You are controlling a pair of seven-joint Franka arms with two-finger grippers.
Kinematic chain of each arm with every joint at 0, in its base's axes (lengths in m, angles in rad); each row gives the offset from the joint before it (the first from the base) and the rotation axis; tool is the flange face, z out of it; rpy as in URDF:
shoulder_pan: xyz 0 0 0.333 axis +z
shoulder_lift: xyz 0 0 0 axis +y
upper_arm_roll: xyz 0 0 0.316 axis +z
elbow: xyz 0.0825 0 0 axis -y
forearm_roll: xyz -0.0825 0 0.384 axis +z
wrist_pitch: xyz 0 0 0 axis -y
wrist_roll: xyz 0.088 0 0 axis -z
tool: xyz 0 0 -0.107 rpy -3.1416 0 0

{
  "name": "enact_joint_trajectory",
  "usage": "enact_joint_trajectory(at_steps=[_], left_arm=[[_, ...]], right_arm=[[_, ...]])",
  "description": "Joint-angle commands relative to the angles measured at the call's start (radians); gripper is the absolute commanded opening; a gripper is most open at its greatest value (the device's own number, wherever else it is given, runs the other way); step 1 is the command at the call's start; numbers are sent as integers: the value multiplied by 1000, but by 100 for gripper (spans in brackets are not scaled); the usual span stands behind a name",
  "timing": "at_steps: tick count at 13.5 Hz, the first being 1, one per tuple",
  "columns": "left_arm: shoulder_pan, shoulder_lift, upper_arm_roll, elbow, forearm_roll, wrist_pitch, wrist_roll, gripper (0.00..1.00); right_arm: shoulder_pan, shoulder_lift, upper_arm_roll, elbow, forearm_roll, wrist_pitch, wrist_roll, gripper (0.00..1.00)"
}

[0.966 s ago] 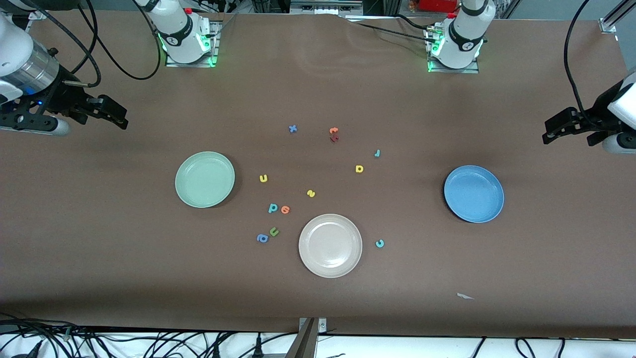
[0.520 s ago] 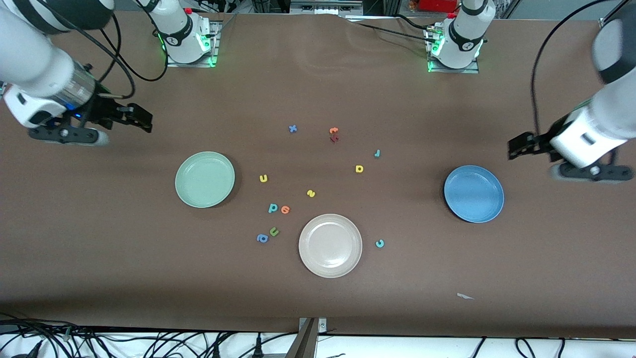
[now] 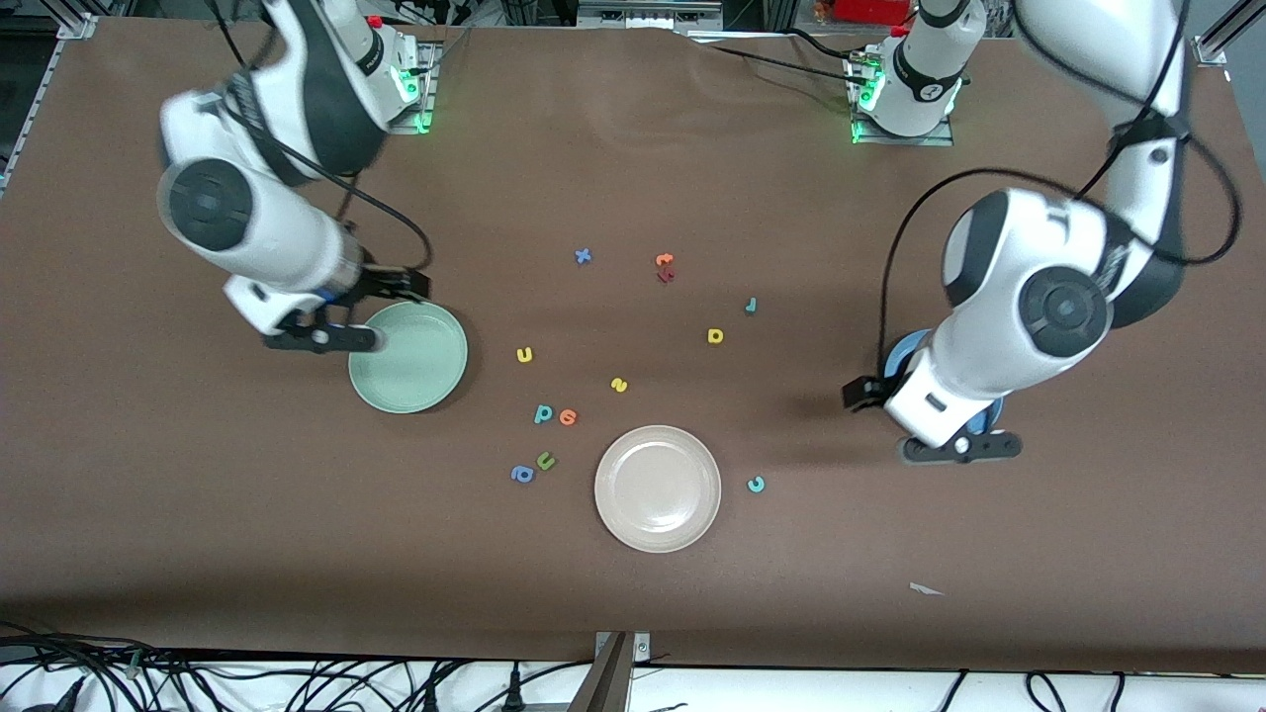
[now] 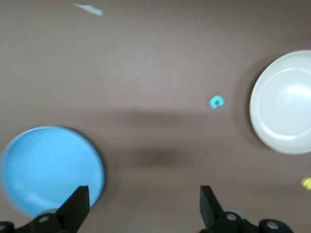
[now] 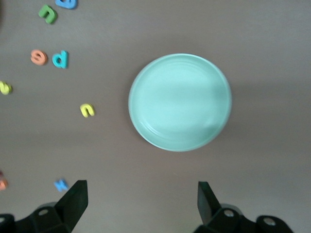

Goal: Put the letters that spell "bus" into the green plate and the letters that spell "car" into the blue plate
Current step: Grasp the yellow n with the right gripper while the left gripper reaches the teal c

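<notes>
Now both arms have swung in from the table's two ends within the last second, and that is the only change: every letter and plate lies where it did. The right tool hangs over the green plate, its fingers spread wide with nothing between them; the left tool hangs over the table just beside the blue plate, which its arm largely covers in the front view, and it too stands fully open and empty. Both task plates are bare, as is the beige-white plate nearer the front camera, so no letter has been delivered yet. The teal b, yellow u and yellow s lie on the table between the green and beige-white plates. The yellow a and teal r lie nearer the blue plate's end, and the teal c sits just beside the beige-white plate. I judge this the approach to first picks, probably the u for the right arm and the c for the left.
</notes>
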State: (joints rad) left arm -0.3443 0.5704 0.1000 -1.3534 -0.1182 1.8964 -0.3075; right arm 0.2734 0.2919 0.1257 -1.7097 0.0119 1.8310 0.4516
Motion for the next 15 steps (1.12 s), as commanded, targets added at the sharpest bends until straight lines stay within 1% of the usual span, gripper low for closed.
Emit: enact_joint_trajectory(at_steps=[1, 2, 3, 5, 6, 8, 9, 11, 15], left_arm=[[-18, 155, 6, 155, -61, 62, -25, 100], [-33, 198, 6, 180, -70, 105, -38, 100], [-44, 235, 7, 198, -71, 131, -47, 100], [-45, 294, 6, 258, -71, 136, -73, 100], [-47, 314, 4, 267, -72, 136, -91, 100], [-58, 363, -11, 296, -74, 138, -151, 100], [-61, 390, -11, 313, -86, 138, -186, 100], [-65, 426, -11, 327, -110, 145, -241, 100], [-82, 479, -8, 327, -113, 214, -344, 100]], right_arm=[[108, 108, -11, 9, -18, 138, 181, 100], [140, 153, -12, 7, -47, 199, 243, 100], [157, 194, -12, 6, -100, 246, 278, 100], [184, 256, -12, 7, -182, 286, 288, 99], [181, 276, -12, 7, -187, 304, 286, 94], [184, 322, -12, 7, -182, 362, 288, 78], [185, 343, -11, 7, -182, 388, 288, 73], [185, 360, -11, 5, -182, 424, 285, 72], [187, 398, -8, -2, -176, 476, 282, 72]])
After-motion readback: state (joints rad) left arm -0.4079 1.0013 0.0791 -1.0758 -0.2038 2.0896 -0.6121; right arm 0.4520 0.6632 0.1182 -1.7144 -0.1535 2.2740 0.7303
